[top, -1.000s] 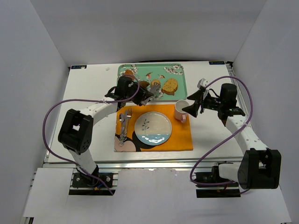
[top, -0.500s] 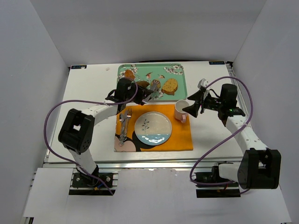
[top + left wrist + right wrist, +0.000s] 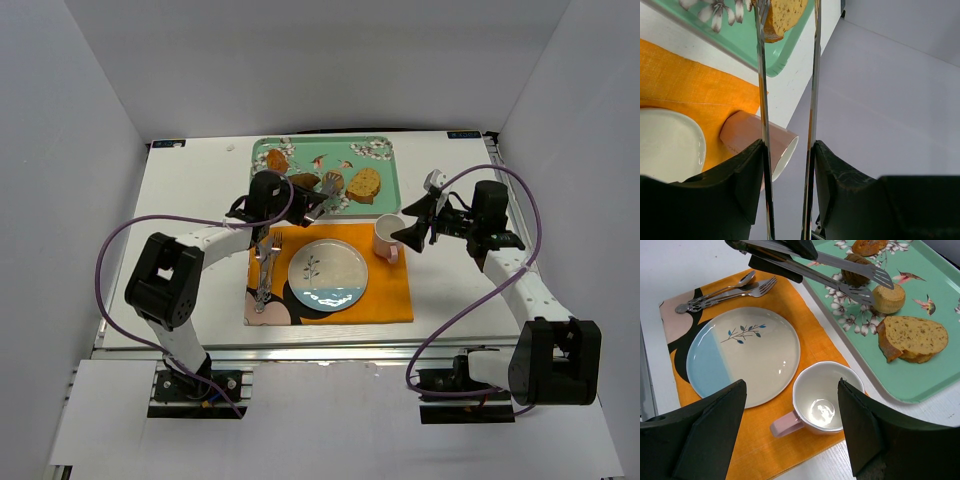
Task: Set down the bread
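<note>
The bread point(image 3: 889, 299) is a small round golden bun lying on the green flowered tray point(image 3: 935, 295), also seen from above as the bread point(image 3: 331, 184). My left gripper point(image 3: 288, 198) is shut on a pair of metal tongs point(image 3: 840, 275), whose blades point(image 3: 762, 100) run between its jaws. The tong blades stand apart. The lower tip lies at the bun's left edge and the upper blade passes over a dark brown wedge point(image 3: 856, 271). My right gripper point(image 3: 791, 385) hangs open over the pink cup point(image 3: 822, 400), holding nothing.
A flat tan slice point(image 3: 912, 337) and another brown piece point(image 3: 867, 246) share the tray. On the orange mat point(image 3: 385, 295) are a blue-and-cream plate point(image 3: 327, 274), a fork and spoon point(image 3: 265, 265) to its left, and the cup point(image 3: 388, 236) to its right.
The left gripper with the tongs has shifted slightly toward the front. The right arm has not moved.
</note>
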`<action>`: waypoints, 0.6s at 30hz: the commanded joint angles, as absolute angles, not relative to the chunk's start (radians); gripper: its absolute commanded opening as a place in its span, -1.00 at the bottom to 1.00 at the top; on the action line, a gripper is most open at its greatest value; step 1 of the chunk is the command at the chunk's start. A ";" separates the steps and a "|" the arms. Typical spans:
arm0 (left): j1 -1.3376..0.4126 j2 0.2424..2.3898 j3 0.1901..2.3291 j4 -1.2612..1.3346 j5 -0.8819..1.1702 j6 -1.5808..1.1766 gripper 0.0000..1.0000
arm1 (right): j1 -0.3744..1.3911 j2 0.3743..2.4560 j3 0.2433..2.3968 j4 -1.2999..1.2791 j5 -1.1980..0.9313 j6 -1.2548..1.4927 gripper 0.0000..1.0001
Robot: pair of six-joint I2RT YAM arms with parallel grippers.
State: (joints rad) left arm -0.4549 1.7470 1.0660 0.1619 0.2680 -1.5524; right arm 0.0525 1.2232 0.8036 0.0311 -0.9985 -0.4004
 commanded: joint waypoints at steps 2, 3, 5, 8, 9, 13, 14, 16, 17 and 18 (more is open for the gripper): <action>-0.460 1.749 1.045 0.222 0.259 -1.588 0.06 | 0.046 1.201 0.799 0.069 -1.020 -0.394 0.56; -0.460 1.752 1.037 0.241 0.261 -1.601 0.06 | 0.046 1.201 0.799 0.069 -1.020 -0.396 0.56; -0.460 1.755 1.037 0.245 0.258 -1.608 0.06 | 0.046 1.201 0.799 0.069 -1.019 -0.396 0.56; -0.460 1.772 1.048 0.248 0.262 -1.611 0.06 | 0.043 1.200 0.798 0.069 -1.020 -0.396 0.57; -0.459 1.776 1.049 0.253 0.264 -1.611 0.06 | 0.043 1.200 0.796 0.069 -1.020 -0.396 0.57; -0.460 1.798 1.060 0.255 0.270 -1.612 0.06 | 0.041 1.200 0.796 0.071 -1.020 -0.394 0.57; -0.459 1.801 1.065 0.256 0.271 -1.614 0.06 | 0.041 1.200 0.796 0.071 -1.020 -0.396 0.57; -0.459 1.805 1.068 0.258 0.272 -1.615 0.07 | 0.040 1.200 0.796 0.072 -1.020 -0.396 0.56; -0.460 1.812 1.071 0.261 0.272 -1.614 0.07 | 0.038 1.200 0.793 0.072 -1.020 -0.394 0.57; -0.460 1.815 1.072 0.265 0.272 -1.617 0.07 | 0.038 1.200 0.793 0.072 -1.020 -0.394 0.56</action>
